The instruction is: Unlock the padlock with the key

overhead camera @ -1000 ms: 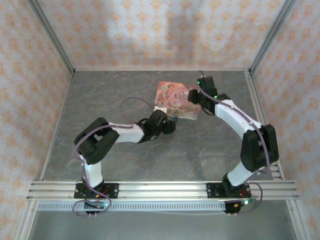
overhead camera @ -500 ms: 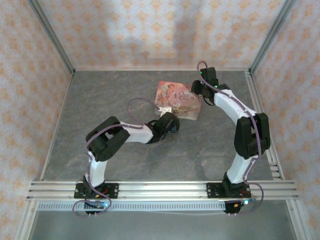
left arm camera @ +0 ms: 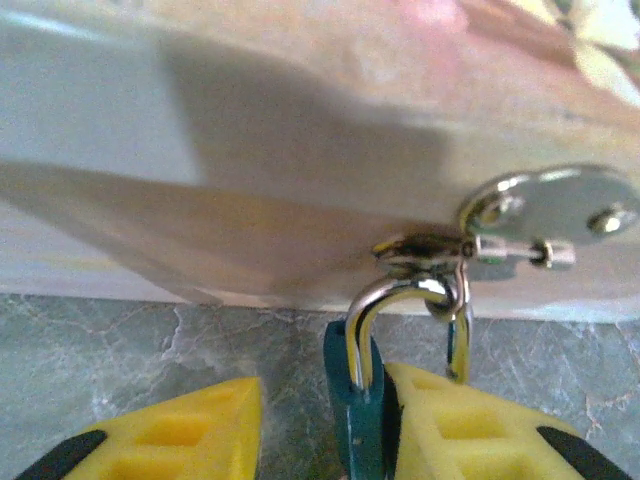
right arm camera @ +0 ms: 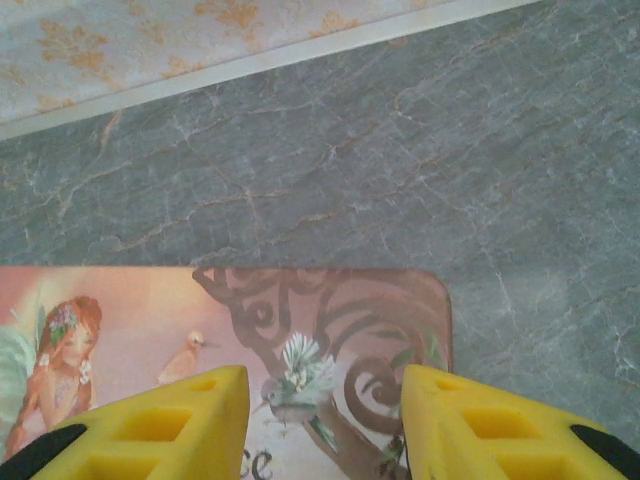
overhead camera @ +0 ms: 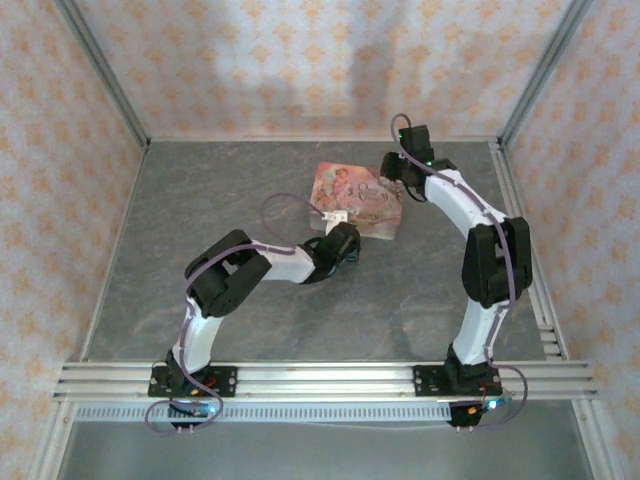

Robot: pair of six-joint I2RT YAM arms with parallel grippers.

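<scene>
Grey marbled table [overhead camera: 200, 200]: my left tool [left arm camera: 322, 425] straddles the padlock [left arm camera: 358, 412] part-open, one pad [left arm camera: 450, 425] touching; small, rigid, slippery, so I'd pinch its blue body; right tool [right arm camera: 325, 420] open, empty.

The padlock [left arm camera: 358, 425] runs off the bottom edge of the left wrist view, its body mostly cut off; the box [left arm camera: 300, 130] behind it is blurred. From above, it cannot be made out at the left gripper [overhead camera: 349, 243].
</scene>
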